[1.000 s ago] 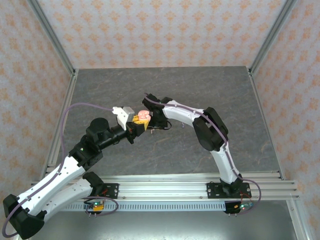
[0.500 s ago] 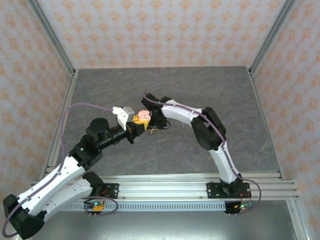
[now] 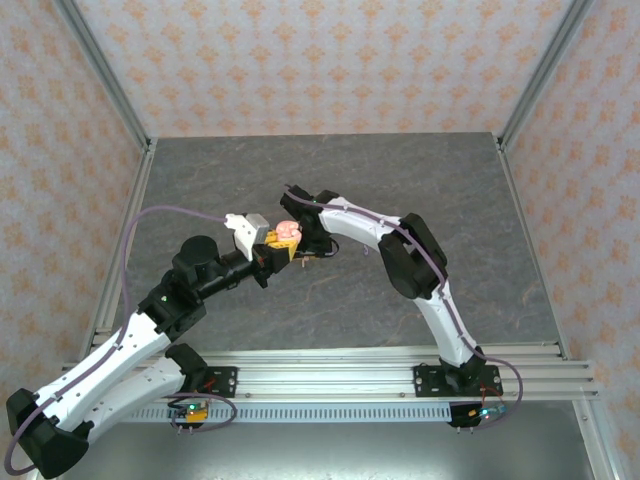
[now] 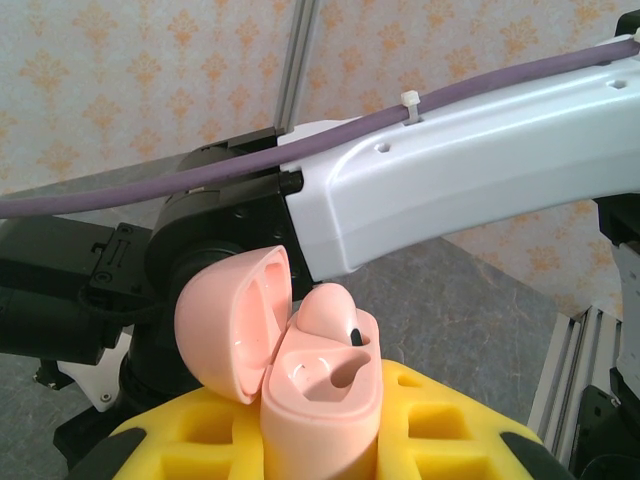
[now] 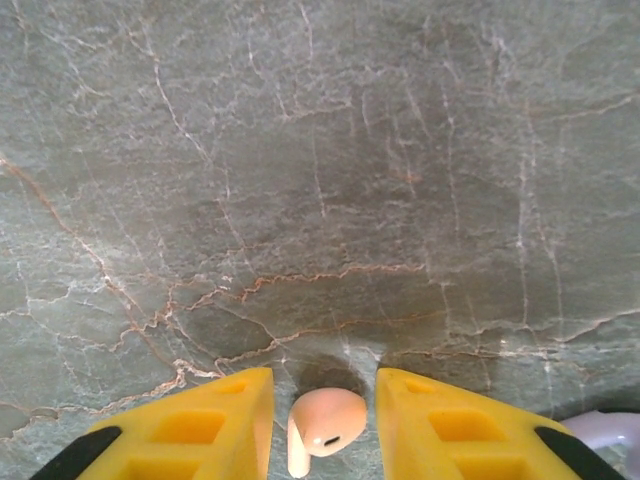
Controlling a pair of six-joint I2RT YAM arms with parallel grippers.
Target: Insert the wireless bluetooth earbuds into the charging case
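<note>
At mid-worktop (image 3: 420,170), seen from above: both grippers are close together, the left raised high, the right just over the surface.

Item 1. Left gripper (image 4: 320,440): yellow fingers clamped on the base of the charging case (image 4: 320,405), one on each side. From above, it sits just left of the right gripper.

Item 2. Charging case, salmon-pink, rounded, held upright. Its lid (image 4: 225,325) is hinged open to the left and the inner moulding is exposed. From above it shows as a pink spot between the two arms (image 3: 288,231).

Item 3. Seated earbud (image 4: 332,305), salmon-pink, lodged in the rear socket of the case, with a dark mark on its side. The front socket (image 4: 325,375) is unoccupied.

Item 4. Right gripper (image 5: 322,388): yellow fingers pointing down over grey veined stone, closing on the loose earbud (image 5: 325,422), with slim gaps showing beside its head. From above, it sits just right of the case (image 3: 309,246).

Item 5. Loose earbud, salmon-pink, bulbous head uppermost, with a small dark slot on its face. Its stem runs down out of frame and a shadow lies on the worktop beneath.

Item 6. Right arm (image 4: 460,170), a white link carrying a purple cable (image 4: 500,85), crosses directly behind the open case.
</note>
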